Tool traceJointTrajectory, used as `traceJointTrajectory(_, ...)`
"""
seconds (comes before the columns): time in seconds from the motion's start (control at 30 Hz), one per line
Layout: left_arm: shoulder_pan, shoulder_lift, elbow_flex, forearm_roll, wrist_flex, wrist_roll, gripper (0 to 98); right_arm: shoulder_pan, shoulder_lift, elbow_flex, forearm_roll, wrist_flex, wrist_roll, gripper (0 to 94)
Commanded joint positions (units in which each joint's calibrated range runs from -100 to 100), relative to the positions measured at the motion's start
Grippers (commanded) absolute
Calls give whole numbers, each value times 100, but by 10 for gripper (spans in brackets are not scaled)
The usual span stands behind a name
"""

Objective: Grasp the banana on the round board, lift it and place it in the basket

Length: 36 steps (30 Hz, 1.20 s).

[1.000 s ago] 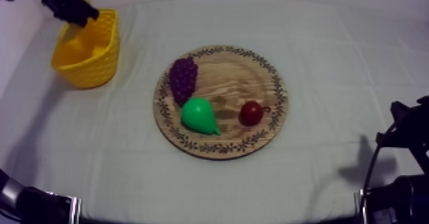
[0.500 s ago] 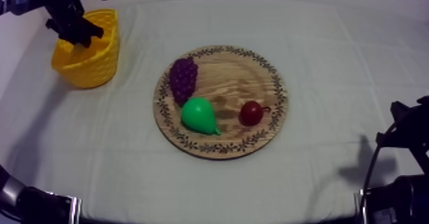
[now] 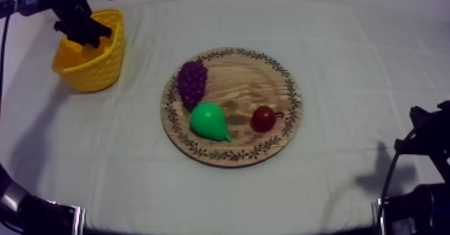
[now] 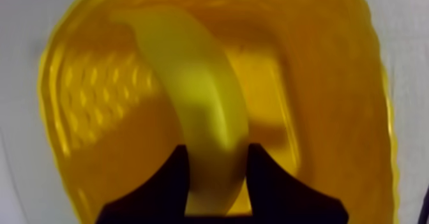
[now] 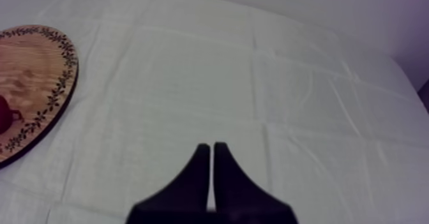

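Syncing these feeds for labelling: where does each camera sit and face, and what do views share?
Top view: overhead, slanting down on wooden board and yellow basket; left arm and right arm at its edges.
Left wrist view: on the left arm, looking into the basket; left end effector shut on banana.
Right wrist view: on the right arm, facing across the cloth; right end effector shut.
Shared: top and right wrist views both show the board.

The top camera looks down at a slant from the near side over the cloth (image 3: 348, 63), wooden board (image 3: 248, 84) at centre and yellow basket (image 3: 94, 67) at ten o'clock; the left wrist camera peers close into that basket, the right wrist camera looks low across cloth to the board's rim.
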Motion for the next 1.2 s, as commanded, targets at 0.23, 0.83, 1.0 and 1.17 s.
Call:
traceJointTrajectory(0.23,-66,164,-73,128,-148,-183,454,0,-2,-3,1,1,2,3)
traceJointTrajectory(0.83,236,-2659,2122,164,-1520,-218,37,0,-2,-3,1,1,2,3)
traceJointTrajectory(1.0,375,-4292,3201,162,-1872,-50,7,0,-2,-3,1,1,2,3)
traceJointTrajectory(1.17,410,-5972,4502,185,-2453,97,2,0,-2,-3,1,1,2,3)
